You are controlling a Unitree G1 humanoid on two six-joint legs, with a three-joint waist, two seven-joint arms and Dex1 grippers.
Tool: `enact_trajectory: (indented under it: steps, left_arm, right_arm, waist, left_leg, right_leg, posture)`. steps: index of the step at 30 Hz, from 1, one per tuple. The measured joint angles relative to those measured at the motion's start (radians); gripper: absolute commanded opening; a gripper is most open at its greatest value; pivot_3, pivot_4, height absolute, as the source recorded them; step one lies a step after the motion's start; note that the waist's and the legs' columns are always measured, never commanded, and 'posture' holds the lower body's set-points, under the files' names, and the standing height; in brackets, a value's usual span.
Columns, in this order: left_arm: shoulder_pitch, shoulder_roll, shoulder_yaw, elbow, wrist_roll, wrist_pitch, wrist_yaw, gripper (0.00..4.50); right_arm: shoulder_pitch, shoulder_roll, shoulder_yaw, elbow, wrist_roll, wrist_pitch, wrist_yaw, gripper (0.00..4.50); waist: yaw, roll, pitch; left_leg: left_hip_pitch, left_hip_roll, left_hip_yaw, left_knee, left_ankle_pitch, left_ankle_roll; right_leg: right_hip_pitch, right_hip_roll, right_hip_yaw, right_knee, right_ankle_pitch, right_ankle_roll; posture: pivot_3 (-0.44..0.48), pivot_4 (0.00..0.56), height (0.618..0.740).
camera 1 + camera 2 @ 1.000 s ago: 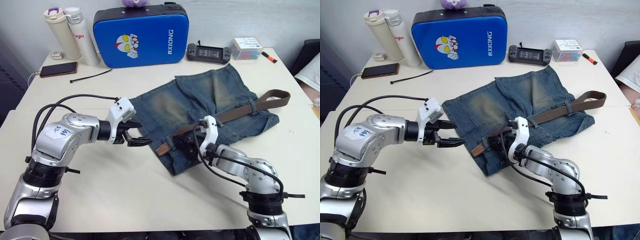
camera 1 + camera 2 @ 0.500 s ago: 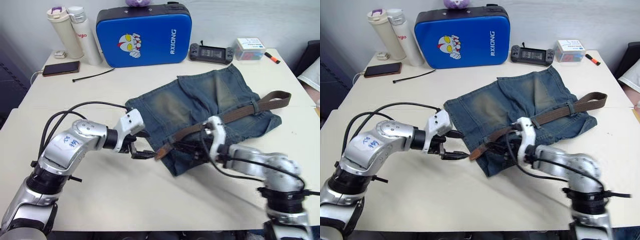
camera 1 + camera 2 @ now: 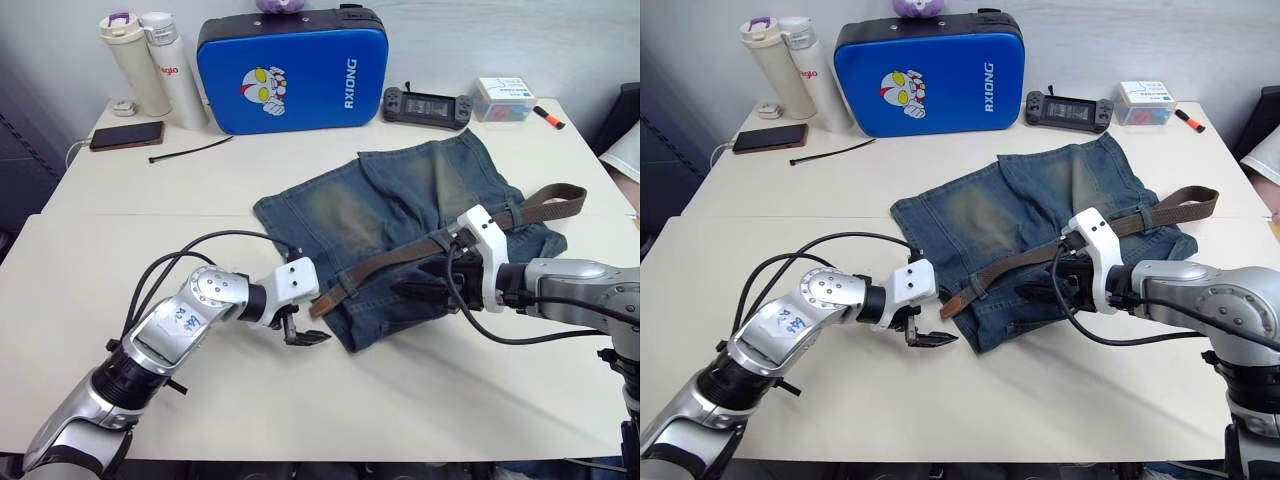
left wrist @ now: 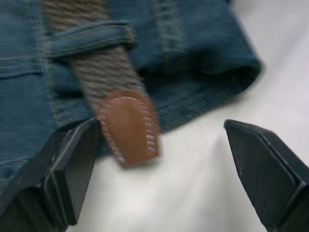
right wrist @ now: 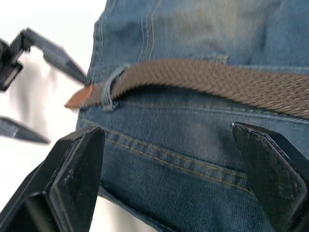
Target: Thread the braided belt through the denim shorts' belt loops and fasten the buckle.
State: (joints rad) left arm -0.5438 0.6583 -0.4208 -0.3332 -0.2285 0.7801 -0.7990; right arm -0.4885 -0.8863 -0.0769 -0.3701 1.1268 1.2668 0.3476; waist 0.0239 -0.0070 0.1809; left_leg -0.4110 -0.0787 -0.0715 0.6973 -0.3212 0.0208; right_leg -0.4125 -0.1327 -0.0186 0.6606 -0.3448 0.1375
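Near the middle of the desk (image 3: 420, 400) lie the denim shorts (image 3: 400, 215), with the braided belt (image 3: 420, 245) running across their waistband through the belt loops (image 4: 87, 38). Its tan leather tip (image 4: 128, 125) pokes past the last loop, over the shorts' edge. Left claw (image 4: 159, 166) gapes wide around that tip, not touching it. Right claw (image 5: 166, 179) stands spread apart over the denim just beside the belt, holding nothing.

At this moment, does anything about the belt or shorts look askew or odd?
Nothing looks damaged or spilled. The braided belt runs slanted across the denim shorts, its tan leather tip poking past a belt loop at the shorts' edge. Both the left gripper and right gripper are open, holding nothing.
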Motion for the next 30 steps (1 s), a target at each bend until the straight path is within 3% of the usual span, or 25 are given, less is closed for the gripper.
enact_trajectory:
  steps: [4,7,13,15,24,26,28,30]
  left_arm:
    - [-0.014,-0.023,-0.011,0.038,0.051,-0.014,0.021,4.5]
    - [-0.021,-0.047,-0.011,0.071,0.078,-0.019,0.033,3.71]
    - [-0.027,-0.098,0.007,0.071,0.064,0.008,0.024,1.08]
    - [-0.027,-0.094,0.025,0.066,0.049,0.021,0.011,0.66]
    - [-0.03,-0.079,0.041,0.065,0.048,0.027,-0.002,0.58]
    - [-0.031,-0.081,0.048,0.066,0.046,0.03,0.0,1.58]
    - [-0.031,-0.089,0.064,0.066,0.037,0.043,0.001,1.93]
    - [-0.031,-0.08,0.083,0.065,0.029,0.056,-0.004,2.76]
  right_arm:
    - [0.01,-0.024,0.031,-0.036,-0.055,0.0,0.038,4.44]
    - [0.026,-0.027,0.033,-0.05,-0.088,0.006,0.045,4.5]
    - [0.028,-0.047,0.033,-0.063,-0.143,0.016,0.072,4.5]
    - [0.035,-0.056,0.032,-0.068,-0.155,0.021,0.087,4.5]
    - [0.045,-0.093,0.032,-0.071,-0.204,0.019,0.152,4.5]
    - [0.045,-0.093,0.032,-0.071,-0.21,0.017,0.161,4.5]
    - [0.045,-0.093,0.032,-0.071,-0.221,0.016,0.165,4.5]
    - [0.045,-0.092,0.032,-0.071,-0.234,0.007,0.172,4.5]
  waist:
    - [0.002,0.0,0.0]
    - [0.003,0.0,0.0]
    - [0.003,0.0,0.0]
    - [0.003,0.0,0.0]
    - [0.001,0.0,0.0]
    - [0.001,0.0,0.0]
    - [0.002,0.0,0.0]
    - [0.002,0.0,0.0]
  left_leg:
    - [0.0,0.0,0.0,0.0,0.0,0.0]
    - [0.0,0.0,0.0,0.0,0.0,0.0]
    - [0.0,0.0,0.0,0.0,0.0,0.0]
    - [0.0,0.0,0.0,0.0,0.0,0.0]
    - [0.0,0.0,0.0,0.0,0.0,0.0]
    - [0.0,0.0,0.0,0.0,0.0,0.0]
    - [0.0,0.0,0.0,0.0,0.0,0.0]
    - [0.0,0.0,0.0,0.0,0.0,0.0]
  right_leg:
    - [0.0,0.0,0.0,0.0,0.0,0.0]
    - [0.0,0.0,-0.001,0.0,0.0,0.0]
    - [0.0,0.0,-0.002,0.0,0.0,0.0]
    - [0.0,0.0,-0.002,0.0,0.0,0.0]
    - [0.0,0.0,-0.002,0.0,0.0,0.0]
    - [0.0,0.0,-0.002,0.0,0.0,0.0]
    - [0.0,0.0,-0.002,0.0,0.0,0.0]
    - [0.0,0.0,-0.003,0.0,0.0,0.0]
  posture:
    - [0.0,0.15,0.677]
    - [0.0,0.15,0.677]
    - [0.0,0.15,0.677]
    - [0.0,0.15,0.677]
    - [0.0,0.15,0.677]
    - [0.0,0.15,0.677]
    - [0.0,0.15,0.677]
    - [0.0,0.15,0.677]
